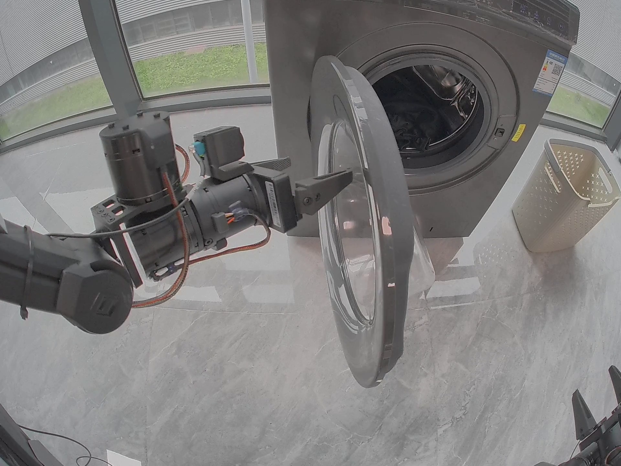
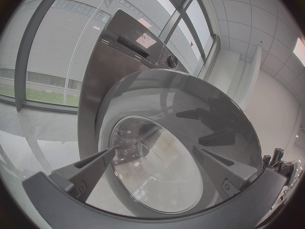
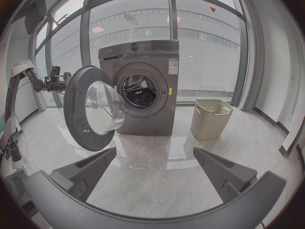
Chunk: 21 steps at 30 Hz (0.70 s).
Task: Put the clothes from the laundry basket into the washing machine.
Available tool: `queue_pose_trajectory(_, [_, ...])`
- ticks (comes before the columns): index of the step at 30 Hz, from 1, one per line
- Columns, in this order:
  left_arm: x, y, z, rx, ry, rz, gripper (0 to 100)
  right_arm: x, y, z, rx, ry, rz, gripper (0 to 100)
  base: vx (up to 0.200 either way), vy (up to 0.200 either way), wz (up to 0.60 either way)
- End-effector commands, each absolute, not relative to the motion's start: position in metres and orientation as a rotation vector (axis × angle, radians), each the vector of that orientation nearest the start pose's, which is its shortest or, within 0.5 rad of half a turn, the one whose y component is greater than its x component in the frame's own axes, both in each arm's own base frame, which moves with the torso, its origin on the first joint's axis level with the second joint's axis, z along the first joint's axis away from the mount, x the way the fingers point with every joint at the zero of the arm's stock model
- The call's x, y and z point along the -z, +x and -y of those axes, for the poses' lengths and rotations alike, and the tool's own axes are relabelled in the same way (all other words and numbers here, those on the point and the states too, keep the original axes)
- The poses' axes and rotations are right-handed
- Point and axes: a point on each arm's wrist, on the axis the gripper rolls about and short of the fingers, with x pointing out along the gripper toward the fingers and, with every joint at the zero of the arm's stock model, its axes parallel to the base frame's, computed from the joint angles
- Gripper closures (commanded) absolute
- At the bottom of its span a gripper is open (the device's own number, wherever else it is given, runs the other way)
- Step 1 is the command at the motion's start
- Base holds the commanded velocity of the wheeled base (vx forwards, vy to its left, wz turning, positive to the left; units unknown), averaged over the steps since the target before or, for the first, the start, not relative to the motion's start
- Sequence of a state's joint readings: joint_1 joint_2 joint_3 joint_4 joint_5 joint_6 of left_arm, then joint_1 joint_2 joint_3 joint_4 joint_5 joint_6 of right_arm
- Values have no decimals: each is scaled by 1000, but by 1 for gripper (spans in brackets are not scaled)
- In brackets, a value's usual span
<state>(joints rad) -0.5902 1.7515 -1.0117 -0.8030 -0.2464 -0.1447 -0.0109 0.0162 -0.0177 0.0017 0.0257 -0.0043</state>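
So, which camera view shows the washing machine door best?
The right wrist view: the whole door appears, swung open, with its inner side and glass bowl. The head view shows it nearly edge-on. The left wrist view shows its outer face from close, partly hidden by the left gripper.

The grey tiled floor (image 1: 259, 370) carries the washing machine (image 1: 304, 40) and, near it, the cream laundry basket (image 1: 563, 208).
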Motion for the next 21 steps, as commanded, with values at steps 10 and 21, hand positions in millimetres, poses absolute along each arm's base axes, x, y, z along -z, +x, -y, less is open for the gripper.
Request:
queue_pose_trajectory(10, [-232,296,217,850,-151,1,0,-76,-22,-1,-15,-4,-9,0,0,0,0])
queue_pose_trajectory(21, [-235,348,270,833,-226,91,0,-76,-22,-1,-15,-4,-9,0,0,0,0])
